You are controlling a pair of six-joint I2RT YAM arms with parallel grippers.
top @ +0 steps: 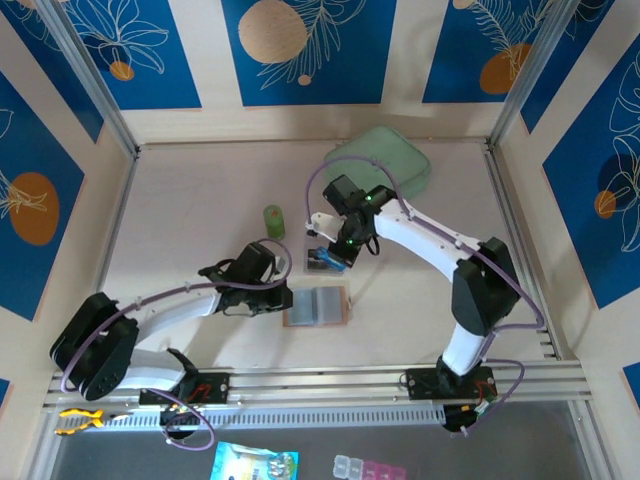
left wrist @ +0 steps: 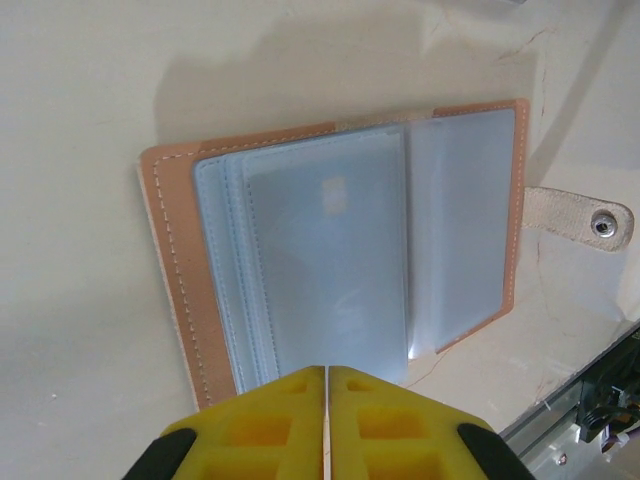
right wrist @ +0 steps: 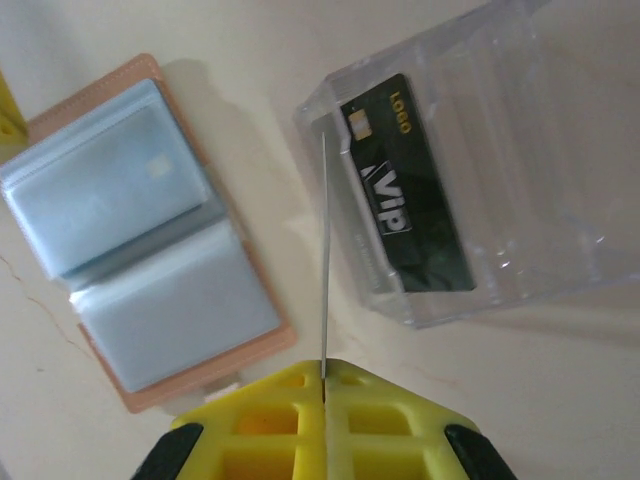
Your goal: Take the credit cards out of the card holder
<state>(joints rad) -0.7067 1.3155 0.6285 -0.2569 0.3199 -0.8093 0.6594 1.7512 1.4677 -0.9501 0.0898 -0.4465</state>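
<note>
Right gripper [right wrist: 323,378] clamps edge-on card [right wrist: 323,250]; left gripper [left wrist: 326,375] together; card holder [top: 316,307] open flat, spine near-far.

Clear plastic box [right wrist: 540,150] sits mid-table, a small green cylinder [top: 273,221] upright near its 10 o'clock, a pale green pouch [top: 395,165] back at 1 o'clock, a yellow tool [top: 78,420] well off at 8 o'clock.

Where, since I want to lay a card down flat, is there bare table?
Bare table lies between the green cylinder and the left wall, also between the card holder and the right arm's base. Crowded: the middle, where card holder, clear box, left pincer and right pincer bunch.
</note>
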